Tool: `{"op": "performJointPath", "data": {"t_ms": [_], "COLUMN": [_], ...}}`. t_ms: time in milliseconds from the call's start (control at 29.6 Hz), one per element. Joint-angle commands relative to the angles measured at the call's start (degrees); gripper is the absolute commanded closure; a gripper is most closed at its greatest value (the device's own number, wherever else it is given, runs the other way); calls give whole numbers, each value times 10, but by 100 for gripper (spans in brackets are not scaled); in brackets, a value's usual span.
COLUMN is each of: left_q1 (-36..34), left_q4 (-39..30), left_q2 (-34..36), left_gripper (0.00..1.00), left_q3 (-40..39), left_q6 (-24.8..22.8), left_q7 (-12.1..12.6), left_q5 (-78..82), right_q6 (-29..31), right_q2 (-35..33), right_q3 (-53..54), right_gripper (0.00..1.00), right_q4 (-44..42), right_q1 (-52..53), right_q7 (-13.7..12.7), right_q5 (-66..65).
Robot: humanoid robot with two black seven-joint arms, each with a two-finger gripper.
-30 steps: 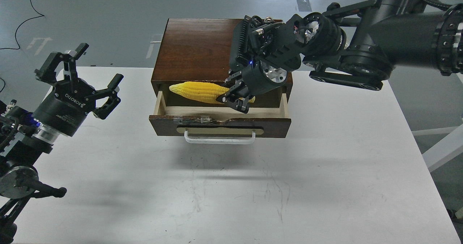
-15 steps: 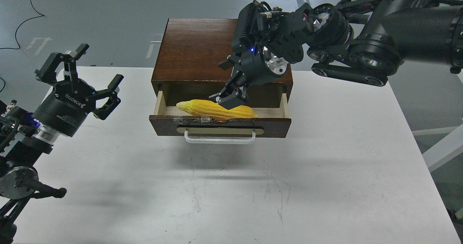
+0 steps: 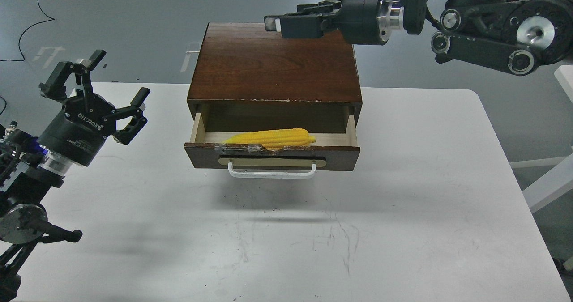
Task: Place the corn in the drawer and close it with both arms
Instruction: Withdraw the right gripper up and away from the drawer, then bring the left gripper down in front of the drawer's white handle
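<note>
The corn (image 3: 268,137) lies on its side in the open drawer (image 3: 340,156), just behind the chipped, taped top edge of the drawer front, tip to the left. The drawer is pulled part way out, with its white bar handle (image 3: 271,173) towards me. My right gripper (image 3: 280,18) is empty and hangs high over the cabinet's back edge, pointing left, its fingers apart. My left gripper (image 3: 117,74) is open and empty, above the table to the left of the drawer, well clear of it.
The dark wood cabinet box (image 3: 273,65) stands at the back middle of the white table (image 3: 403,230). The right arm's thick links (image 3: 492,20) reach in from the top right. A black cable (image 3: 27,20) lies on the floor at far left.
My right gripper has let go of the corn and risen up and back, away from the drawer. The corn has settled lower in the drawer. My left gripper has shifted slightly left.
</note>
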Motion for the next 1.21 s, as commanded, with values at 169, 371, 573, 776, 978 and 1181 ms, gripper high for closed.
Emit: {"op": "performJointPath", "data": {"t_ms": [169,371,573,776,978,1181], "left_q1": [-43,-114,-165,-219,-235,-228], "left_q4": [-4,-31,-105,-165,-191,-191], "left_q2": [18,27,11,-40,-87,-126], "left_gripper": [0,0,0,2,20,100], "left_q3": [-3,-2,11,98,174,265], "left_q6": [1,-35,-48,-48,-48,-48], "left_q7": [-59,-59,-59,-59,-59,-59], "left_q5": [36,159,381,581,662,691], "right_q6": [0,0,3,7,7,7], "right_q2": [-45,-41,-41,-38,-38,-38], "right_q3": [388,441,438,433,431,430], "right_gripper": [1,0,0,0,0,0], "right_q4": [-6,-11,-30,-52,-52,-51], "right_q1": [-394,-486,-517,-539,-544,-545], "right_q7": [0,0,0,0,0,0], "right_q5": [51,173,277,307,307,306]}}
